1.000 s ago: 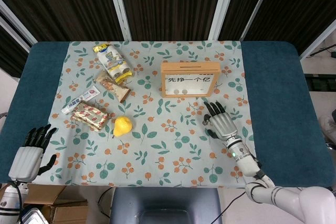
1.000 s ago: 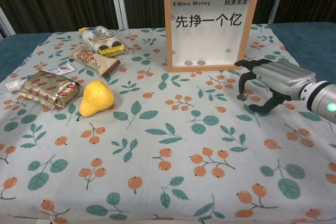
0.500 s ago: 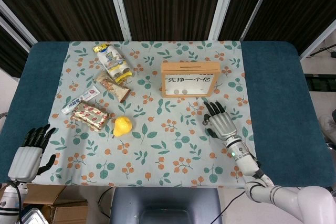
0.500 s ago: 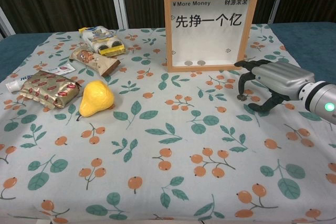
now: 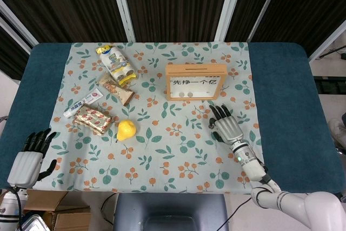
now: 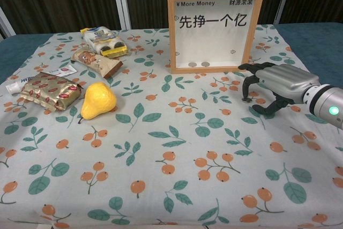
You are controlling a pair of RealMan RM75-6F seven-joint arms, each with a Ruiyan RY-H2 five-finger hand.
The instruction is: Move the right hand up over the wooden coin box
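Note:
The wooden coin box (image 5: 195, 81) (image 6: 214, 28) stands upright at the back of the table, with two coins lying inside at the bottom. My right hand (image 5: 227, 125) (image 6: 270, 87) hovers low over the cloth, in front of the box and to its right. Its fingers curl downward, and a small coin (image 6: 246, 100) lies on the cloth under one fingertip. My left hand (image 5: 28, 162) hangs off the table's near left corner, fingers apart, holding nothing.
A yellow pear (image 5: 126, 130) (image 6: 98, 100) lies left of centre. Snack packets (image 5: 115, 64) (image 6: 48, 90) and a small tube (image 5: 82, 104) lie at the left. The floral cloth (image 5: 162, 150) covers the middle of the blue table (image 5: 281, 101).
The right hand has barely shifted. The left hand has barely moved either.

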